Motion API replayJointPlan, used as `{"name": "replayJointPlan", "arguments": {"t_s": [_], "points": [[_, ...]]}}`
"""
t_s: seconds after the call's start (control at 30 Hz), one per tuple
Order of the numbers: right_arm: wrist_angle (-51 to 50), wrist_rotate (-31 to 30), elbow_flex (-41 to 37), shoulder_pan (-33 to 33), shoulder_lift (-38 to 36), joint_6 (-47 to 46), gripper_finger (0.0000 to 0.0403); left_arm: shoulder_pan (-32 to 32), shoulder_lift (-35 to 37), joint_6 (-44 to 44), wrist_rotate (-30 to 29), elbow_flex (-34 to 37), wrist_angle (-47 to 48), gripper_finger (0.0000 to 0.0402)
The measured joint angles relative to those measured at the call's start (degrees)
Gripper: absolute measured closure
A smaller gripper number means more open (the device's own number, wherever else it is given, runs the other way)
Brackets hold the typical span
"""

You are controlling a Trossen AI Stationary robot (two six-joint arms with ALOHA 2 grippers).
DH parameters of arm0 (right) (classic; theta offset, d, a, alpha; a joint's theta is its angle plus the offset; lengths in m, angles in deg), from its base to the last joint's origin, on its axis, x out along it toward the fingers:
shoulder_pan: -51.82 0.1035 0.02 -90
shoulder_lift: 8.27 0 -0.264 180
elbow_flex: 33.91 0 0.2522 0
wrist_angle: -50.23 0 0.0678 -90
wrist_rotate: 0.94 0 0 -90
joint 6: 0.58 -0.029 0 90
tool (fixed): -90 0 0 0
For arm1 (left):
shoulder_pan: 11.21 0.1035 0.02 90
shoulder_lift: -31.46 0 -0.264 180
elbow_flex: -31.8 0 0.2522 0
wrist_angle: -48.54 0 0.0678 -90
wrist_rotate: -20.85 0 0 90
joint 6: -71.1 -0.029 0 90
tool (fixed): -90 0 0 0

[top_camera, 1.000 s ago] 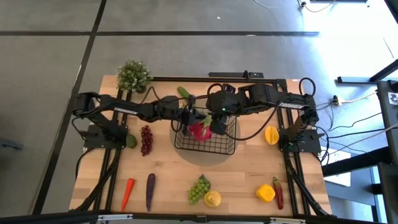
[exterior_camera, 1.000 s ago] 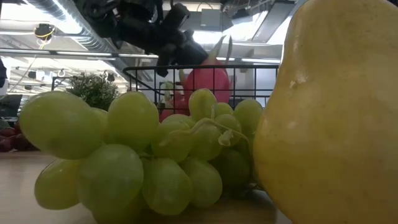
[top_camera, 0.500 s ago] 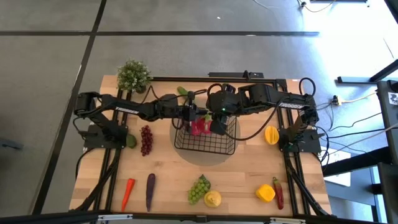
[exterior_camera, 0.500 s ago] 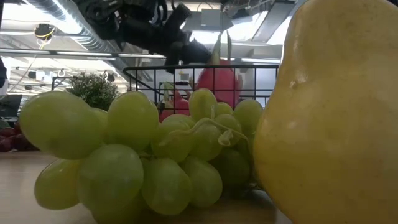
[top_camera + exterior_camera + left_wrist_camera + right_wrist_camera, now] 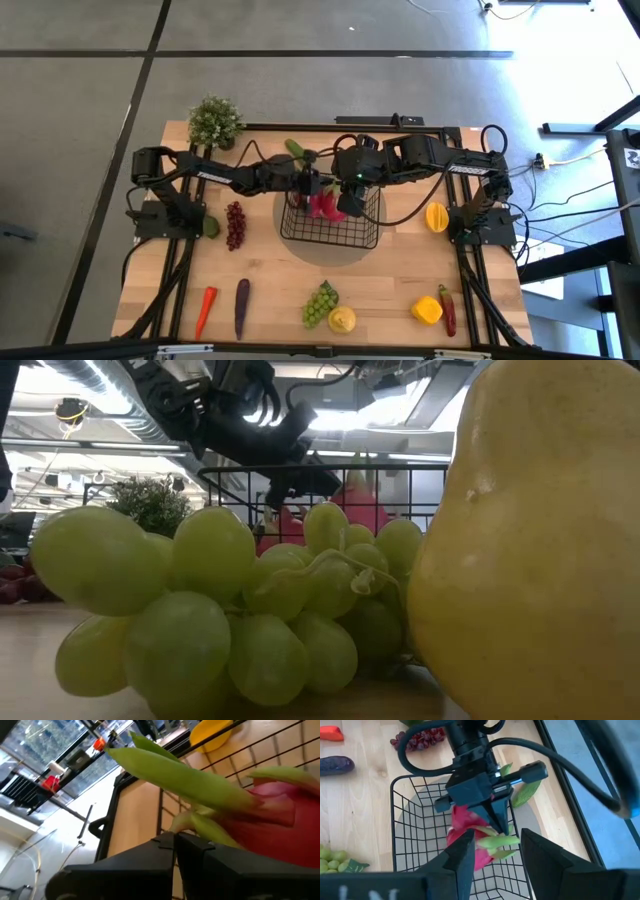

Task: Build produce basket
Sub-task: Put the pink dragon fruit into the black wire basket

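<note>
A pink dragon fruit (image 5: 465, 834) with green leaves hangs inside the black wire basket (image 5: 352, 235), near its far left corner. My left gripper (image 5: 496, 822) reaches in from the table's left and is shut on it. My right gripper (image 5: 496, 838) hovers open above the basket, its fingers apart and touching nothing. In the low view the fruit (image 5: 352, 508) shows behind the basket's rim, under the left gripper (image 5: 300, 485). Whether the fruit rests on the basket floor cannot be told. My left gripper pinches a green leaf (image 5: 192, 822) at the dragon fruit's end between its two shut fingertips. The fingers slant down from the table's left. The pink body (image 5: 280, 827) lies beyond and below the fingertips, inside the basket walls.
On the table around the basket lie a cucumber (image 5: 297, 150), purple grapes (image 5: 235, 225), a carrot (image 5: 205, 310), an eggplant (image 5: 241, 305), green grapes (image 5: 320, 303), a pear (image 5: 342, 320), a yellow pepper (image 5: 426, 310) and a chili (image 5: 447, 312). A potted plant (image 5: 215, 122) stands far left.
My left gripper has gone down and a little toward the table's far edge, carrying the dragon fruit. The fruit now sits lower, behind the basket's rim in the low view. My right gripper has kept still.
</note>
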Motion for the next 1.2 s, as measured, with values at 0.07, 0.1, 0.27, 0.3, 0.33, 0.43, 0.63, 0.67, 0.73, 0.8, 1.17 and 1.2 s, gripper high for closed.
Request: {"name": "replayJointPlan", "arguments": {"t_s": [0.07,0.1,0.27,0.3,0.33,0.43,0.63,0.67,0.73,0.8,1.17,1.2], "points": [[0.0,0.0,0.0,0.0,0.0,-0.02,0.0253,0.09,0.0,-0.06,-1.91,0.0,0.02,0.0401],[0.0,0.0,0.0,0.0,0.0,-0.02,0.0253,0.11,0.0,-0.07,-2.47,0.0,0.04,0.0401],[0.0,0.0,0.0,0.0,0.0,-0.06,0.0253,0.39,0.0,-0.09,-2.63,0.0,0.04,0.0387],[0.0,0.0,0.0,0.0,0.0,-0.07,0.0253,0.39,0.0,-0.09,-2.48,0.0,0.05,0.0381],[0.0,0.0,0.0,0.0,0.0,-0.11,0.0253,0.41,0.0,-0.09,-2.18,0.0,0.11,0.0374],[0.0,0.0,0.0,0.0,0.0,-0.15,0.0253,0.41,0.0,-0.11,-2.08,0.0,0.24,0.0353],[0.0,0.0,0.0,0.0,0.0,-0.13,0.0253,0.97,0.0,-0.11,-4.54,0.0,0.09,0.033],[0.0,0.0,0.0,0.0,0.0,-0.13,0.0253,1.13,0.0,-0.11,-5.83,0.0,0.03,0.0329],[-0.02,0.0,0.0,-0.02,0.0,-0.12,0.0253,1.52,0.0,-0.11,-8.75,0.0,-0.38,0.033],[-0.46,0.0,0.0,-0.01,0.0,-0.13,0.0253,2.2,0.0,-0.15,-10.37,0.0,-0.43,0.0332],[-0.87,0.04,0.0,-0.02,0.0,-0.22,0.0253,1.3,2.55,-2.92,-11.47,0.07,-0.46,0.0332],[-0.87,0.04,0.0,-0.02,0.0,-0.2,0.0253,1.03,2.74,-4.22,-11.46,0.07,-0.7,0.0333]]}}
